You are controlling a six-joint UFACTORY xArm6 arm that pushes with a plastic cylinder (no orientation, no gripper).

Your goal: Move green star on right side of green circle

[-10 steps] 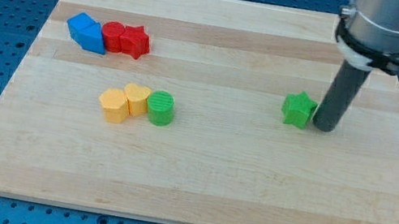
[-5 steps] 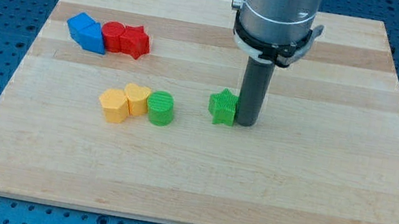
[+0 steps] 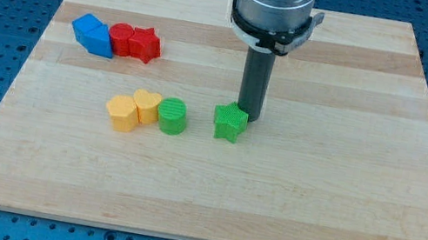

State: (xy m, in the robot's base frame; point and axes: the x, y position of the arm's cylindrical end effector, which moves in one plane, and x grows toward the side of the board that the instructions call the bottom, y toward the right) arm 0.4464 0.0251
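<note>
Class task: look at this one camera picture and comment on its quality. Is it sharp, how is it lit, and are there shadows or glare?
Camera view: evenly lit and sharp; the green star and green circle have crisp edges. Shadows are faint, just a soft one at my tip. Mild sheen on the board, no harsh glare. The arm's top is cut off by the frame.

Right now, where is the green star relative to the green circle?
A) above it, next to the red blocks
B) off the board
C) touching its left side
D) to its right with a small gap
D: the green star sits to the view's right of the green circle with bare wood between them, my tip at the star's upper right.
</note>
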